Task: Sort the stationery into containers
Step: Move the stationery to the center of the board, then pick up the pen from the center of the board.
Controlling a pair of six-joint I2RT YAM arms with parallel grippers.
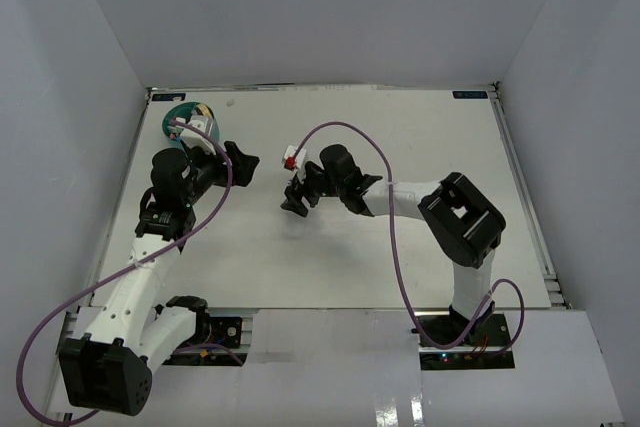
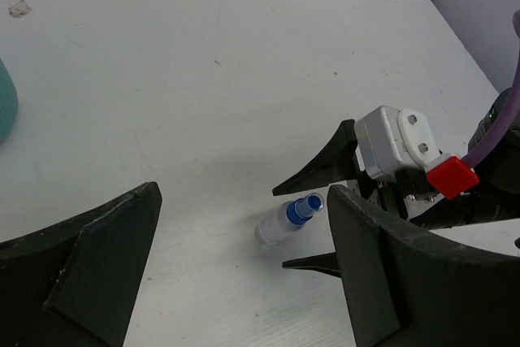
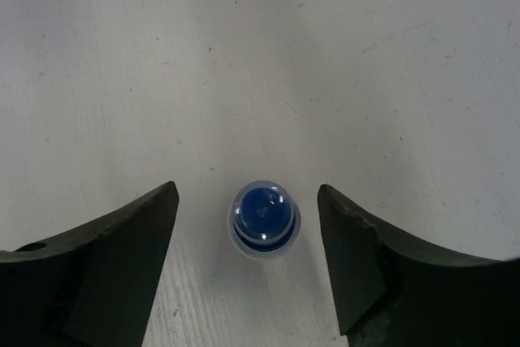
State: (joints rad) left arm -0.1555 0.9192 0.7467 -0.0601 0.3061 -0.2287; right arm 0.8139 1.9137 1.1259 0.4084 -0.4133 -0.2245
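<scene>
Right gripper [image 3: 248, 194] is spread either side of the small blue-capped bottle [image 3: 264, 219] standing on the table [image 3: 366, 54], not touching it, so imo an off-centre squeeze could just tip it over, and left gripper [image 2: 244, 194] hangs wide open, empty.

scuffed white table [image 1: 330, 257], pale grey walls [image 1: 330, 7] on three sides, soft even light
</scene>
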